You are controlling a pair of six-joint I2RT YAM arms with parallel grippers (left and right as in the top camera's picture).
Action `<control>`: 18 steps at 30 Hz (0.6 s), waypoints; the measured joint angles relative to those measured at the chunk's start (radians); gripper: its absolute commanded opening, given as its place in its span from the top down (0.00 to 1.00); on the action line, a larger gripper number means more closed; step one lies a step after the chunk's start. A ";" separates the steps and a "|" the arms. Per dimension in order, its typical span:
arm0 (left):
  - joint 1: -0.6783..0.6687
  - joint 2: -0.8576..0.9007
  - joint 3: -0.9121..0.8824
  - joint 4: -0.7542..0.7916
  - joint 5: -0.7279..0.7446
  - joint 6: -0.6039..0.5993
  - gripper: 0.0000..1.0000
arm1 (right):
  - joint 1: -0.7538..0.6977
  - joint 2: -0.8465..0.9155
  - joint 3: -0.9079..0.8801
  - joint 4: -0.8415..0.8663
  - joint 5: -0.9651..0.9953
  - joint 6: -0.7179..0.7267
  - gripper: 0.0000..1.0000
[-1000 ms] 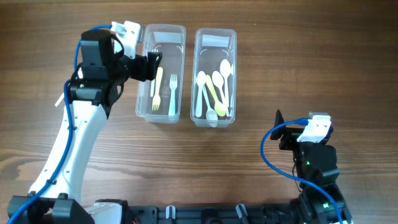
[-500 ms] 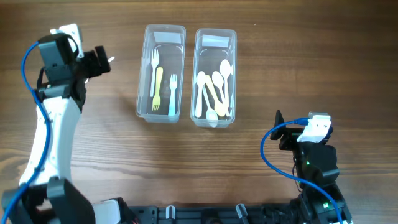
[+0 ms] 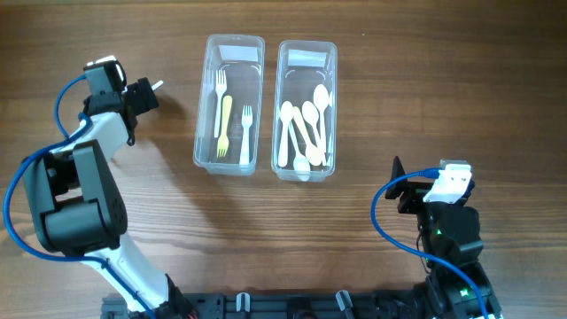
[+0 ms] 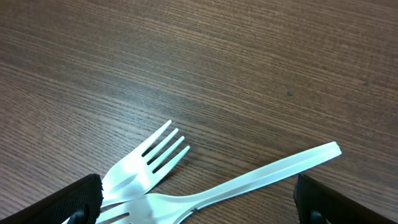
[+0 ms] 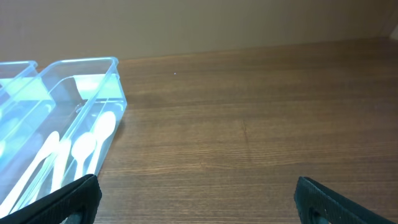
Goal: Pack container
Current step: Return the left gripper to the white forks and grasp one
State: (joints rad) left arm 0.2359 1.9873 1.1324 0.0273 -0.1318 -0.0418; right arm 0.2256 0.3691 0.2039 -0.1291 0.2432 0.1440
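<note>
Two clear containers stand side by side at the back. The left container (image 3: 200, 133) holds a yellow fork (image 3: 225, 120) and two pale forks (image 3: 246, 133). The right container (image 3: 335, 133) holds several white and yellow spoons (image 3: 306, 124); it also shows in the right wrist view (image 5: 93, 81). My left gripper (image 3: 146, 93) is at the far left, open. In the left wrist view (image 4: 199, 202) two pale plastic forks (image 4: 146, 165) (image 4: 261, 177) lie crossed on the wood between its jaws. My right gripper (image 3: 399, 190) (image 5: 199, 199) is open and empty over bare wood.
The wooden table (image 3: 372, 71) surrounds the containers. The left arm's white link (image 3: 106, 133) and blue cable (image 3: 35, 177) lie along the left edge. The handle end of a loose fork shows in the overhead view.
My left arm has swung from over the fork container to the table's far left, empty. The pale forks stay in the container. The right arm has not moved.
</note>
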 measured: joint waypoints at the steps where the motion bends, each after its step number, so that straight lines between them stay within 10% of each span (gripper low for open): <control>1: 0.000 0.004 0.000 0.003 0.000 0.001 0.02 | 0.000 0.000 0.000 0.000 0.000 0.000 0.00; 18: 0.006 0.020 0.019 -0.156 0.090 -0.039 0.06 | 0.000 0.000 0.000 0.000 0.000 0.000 0.00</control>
State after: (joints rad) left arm 0.2417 2.0075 1.1515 -0.1287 -0.0418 -0.0811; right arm 0.2256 0.3691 0.2039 -0.1291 0.2432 0.1440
